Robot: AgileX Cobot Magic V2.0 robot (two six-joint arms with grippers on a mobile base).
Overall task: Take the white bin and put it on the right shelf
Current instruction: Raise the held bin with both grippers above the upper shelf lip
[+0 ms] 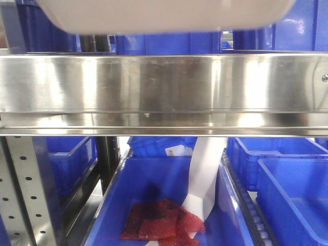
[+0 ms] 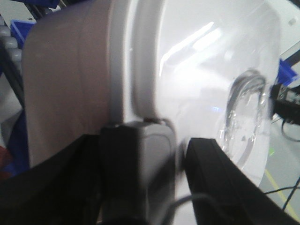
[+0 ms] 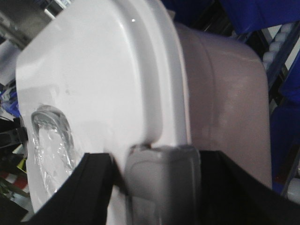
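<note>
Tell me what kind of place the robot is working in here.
Probably a warehouse or factory storeroom: a stainless-steel rack shelf on perforated uprights, rows of blue plastic bins behind and below it, and the white bin held above it.

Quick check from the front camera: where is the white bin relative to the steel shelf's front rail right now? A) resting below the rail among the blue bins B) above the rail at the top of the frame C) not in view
B: the white bin shows its rounded bottom above the shelf's front rail; only blue bins sit below.
</note>
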